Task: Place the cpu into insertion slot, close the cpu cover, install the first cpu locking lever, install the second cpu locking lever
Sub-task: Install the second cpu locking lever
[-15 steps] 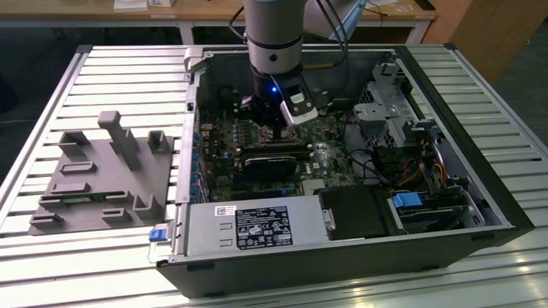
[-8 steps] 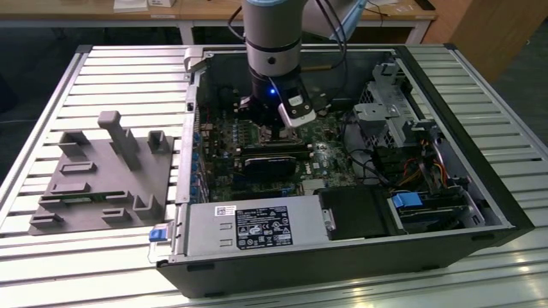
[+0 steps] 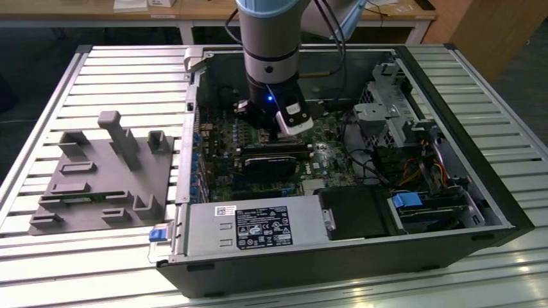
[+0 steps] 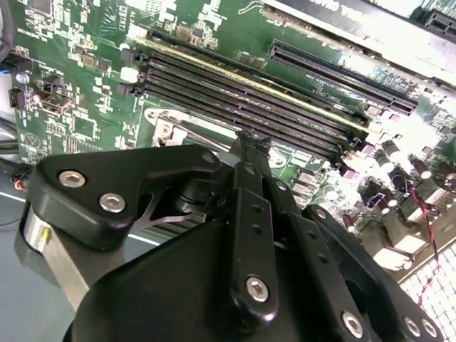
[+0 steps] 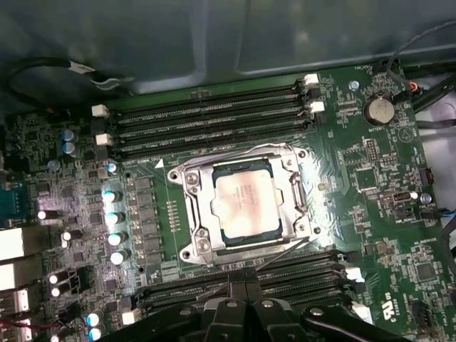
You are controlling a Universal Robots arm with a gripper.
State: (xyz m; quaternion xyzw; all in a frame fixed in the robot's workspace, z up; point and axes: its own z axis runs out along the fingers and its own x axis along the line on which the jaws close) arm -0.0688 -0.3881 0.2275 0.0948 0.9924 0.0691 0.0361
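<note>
First wrist view shows the cpu seated in the slot with the cover down over it, levers apparently not yet latched, and the jaws pressed together just beside the socket.

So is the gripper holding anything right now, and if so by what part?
Cannot be told. In the first wrist view the gripper sits just beside the insertion slot; the cpu lies seated under the closed cpu cover, apart from the gripper.
</note>
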